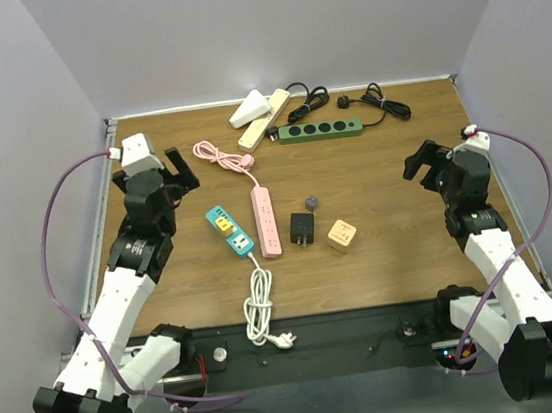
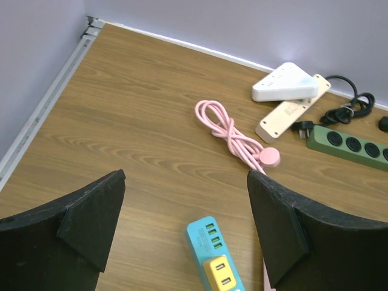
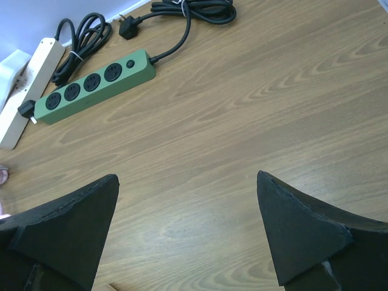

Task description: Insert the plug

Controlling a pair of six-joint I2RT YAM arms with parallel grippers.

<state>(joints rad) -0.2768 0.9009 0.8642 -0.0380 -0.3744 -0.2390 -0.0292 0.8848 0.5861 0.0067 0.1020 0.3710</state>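
Left tool: gaping wide, holding nothing.
Right tool: gaping wide, holding nothing.
White plug: lying at counter's near edge, prongs indistinct.
Teal strip: being cropped in left wrist view.

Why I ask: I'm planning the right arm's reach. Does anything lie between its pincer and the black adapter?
The orange cube sits close beside the black adapter on the right pincer side, slightly toward the arm bases. A small grey plug lies just behind the adapter. Nothing covers it from above.
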